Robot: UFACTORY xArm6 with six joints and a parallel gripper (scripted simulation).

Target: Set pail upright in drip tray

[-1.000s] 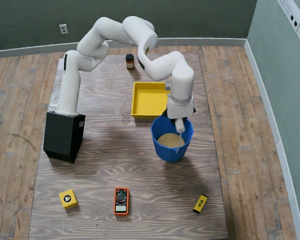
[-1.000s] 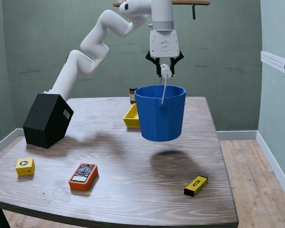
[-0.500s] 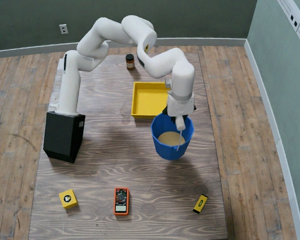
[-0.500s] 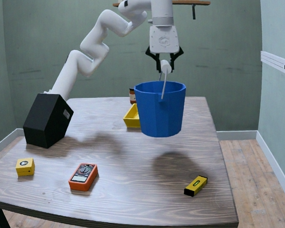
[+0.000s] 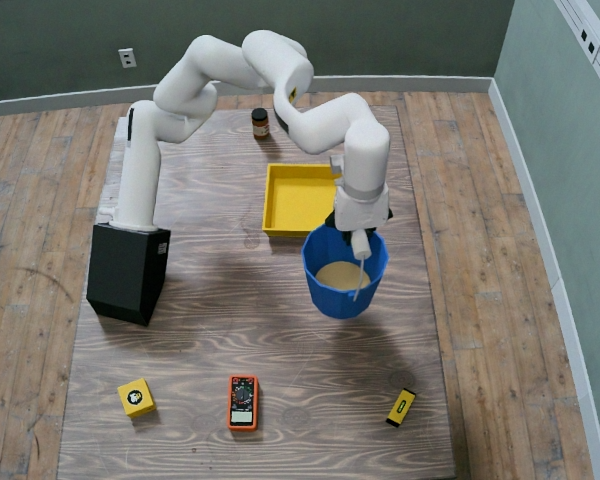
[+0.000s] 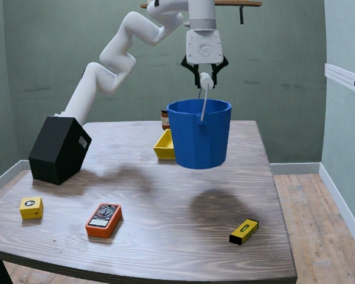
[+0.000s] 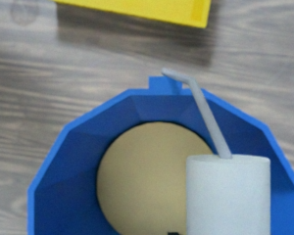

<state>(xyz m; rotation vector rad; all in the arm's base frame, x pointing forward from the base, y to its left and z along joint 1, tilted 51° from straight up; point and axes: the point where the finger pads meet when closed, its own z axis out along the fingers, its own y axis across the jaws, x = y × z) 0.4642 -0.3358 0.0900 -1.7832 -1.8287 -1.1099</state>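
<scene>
A blue pail (image 5: 341,299) (image 6: 199,137) (image 7: 78,162) with a tan floor hangs upright in the air, well above the table. My gripper (image 5: 361,242) (image 6: 206,80) is shut on the white grip (image 7: 228,196) of the pail's wire handle. The yellow drip tray (image 5: 295,198) (image 6: 164,145) (image 7: 147,10) lies on the table just behind and to the left of the pail. The pail is beside the tray, not over it. The tray holds nothing.
A dark jar (image 5: 260,122) (image 6: 164,119) stands behind the tray. The arm's black base (image 5: 127,271) (image 6: 58,149) is at the left. A yellow cube (image 5: 136,397) (image 6: 31,207), an orange multimeter (image 5: 242,401) (image 6: 103,220) and a small yellow level (image 5: 400,407) (image 6: 244,231) lie along the front.
</scene>
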